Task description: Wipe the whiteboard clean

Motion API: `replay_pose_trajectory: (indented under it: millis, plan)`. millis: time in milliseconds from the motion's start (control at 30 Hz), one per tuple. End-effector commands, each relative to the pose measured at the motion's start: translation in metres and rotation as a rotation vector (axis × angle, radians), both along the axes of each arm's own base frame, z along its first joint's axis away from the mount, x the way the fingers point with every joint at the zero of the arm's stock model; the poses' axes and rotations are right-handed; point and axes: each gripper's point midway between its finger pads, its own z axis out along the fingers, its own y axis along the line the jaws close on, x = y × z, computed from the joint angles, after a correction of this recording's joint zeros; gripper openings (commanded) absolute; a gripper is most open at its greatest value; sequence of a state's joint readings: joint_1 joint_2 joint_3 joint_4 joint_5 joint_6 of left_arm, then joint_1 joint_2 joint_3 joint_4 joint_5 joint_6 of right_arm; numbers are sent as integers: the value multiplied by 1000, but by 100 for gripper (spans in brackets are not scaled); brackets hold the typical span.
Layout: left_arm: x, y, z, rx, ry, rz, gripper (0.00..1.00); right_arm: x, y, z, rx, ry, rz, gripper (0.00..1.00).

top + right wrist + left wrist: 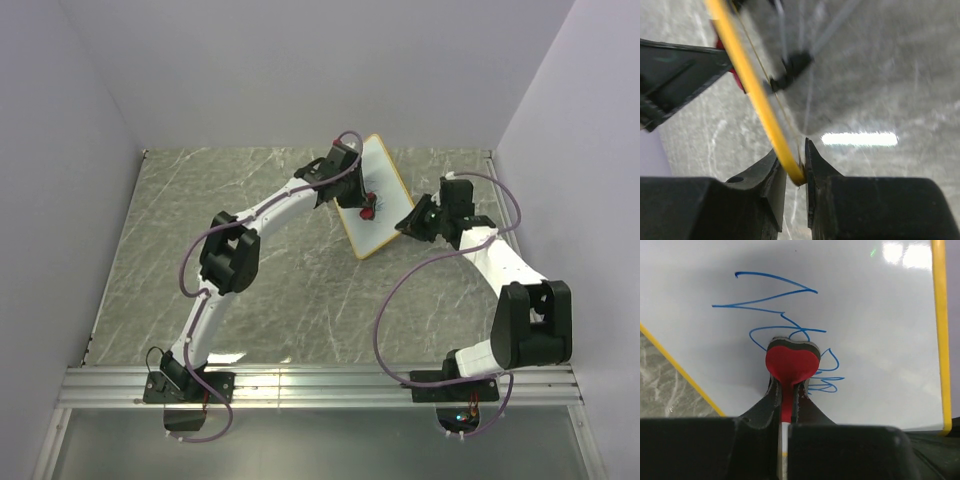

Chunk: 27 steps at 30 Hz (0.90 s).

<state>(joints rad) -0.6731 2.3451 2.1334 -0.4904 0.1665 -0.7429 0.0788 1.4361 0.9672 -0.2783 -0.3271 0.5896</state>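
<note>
The bench (269, 288) carries the whiteboard (388, 185) at its back middle, tilted up on edge. The right end effector (799, 162) is clenched on the yellow frame (747, 95), bracing it, and that grip needs to be firm. The left end effector (786, 390) grasps the red eraser (791, 362), set against the blue scribble (775, 305). My judgement is to sweep with even pressure over every stroke, pushing toward the braced edge so the board cannot pivot.
</note>
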Motion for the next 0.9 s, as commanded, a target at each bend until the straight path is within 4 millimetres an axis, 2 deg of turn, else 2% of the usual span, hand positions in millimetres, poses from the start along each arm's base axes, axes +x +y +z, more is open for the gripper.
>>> replay_pose_trajectory:
  millis: [0, 100, 167, 233, 267, 300, 333, 433, 467, 500, 533, 567, 667, 867]
  plan:
    - [-40, -40, 25, -49, -51, -108, 0, -23, 0, -20, -68, 75, 29, 0]
    - [-61, -62, 34, -83, -57, -160, 0, -22, 4, -16, -71, 72, 39, 0]
    - [-68, -67, 39, -89, -58, -170, 0, -20, 6, -16, -75, 77, 43, 0]
    - [-71, -66, 48, -113, -49, -166, 0, -17, 5, -15, -76, 84, 35, 0]
    - [-75, -66, 47, -116, -46, -172, 0, -15, 6, -13, -71, 83, 31, 0]
    - [-78, -65, 57, -135, -53, -173, 0, -15, 8, -14, -67, 89, 34, 0]
    - [-83, -62, 53, -132, -41, -176, 0, -15, 9, -13, -60, 89, 35, 0]
    - [-84, -61, 60, -136, -68, -179, 0, -15, 12, -9, -48, 82, 36, 0]
    - [-79, -58, 60, -126, -77, -169, 0, -15, 13, -9, -46, 81, 38, 0]
    - [-74, -54, 48, -93, -64, -159, 0, -17, 14, -8, -46, 81, 41, 0]
    - [-67, -51, 44, -84, -60, -149, 0, -18, 14, -6, -47, 78, 41, 0]
    - [-53, -41, 44, -83, -59, -123, 0, -21, 15, -7, -50, 86, 48, 0]
    - [-27, -16, 25, -60, -36, -62, 0, -27, 14, -4, -54, 91, 50, 0]
    - [7, 22, -13, -7, -6, 2, 0, -36, 14, 6, -45, 81, 50, 0]
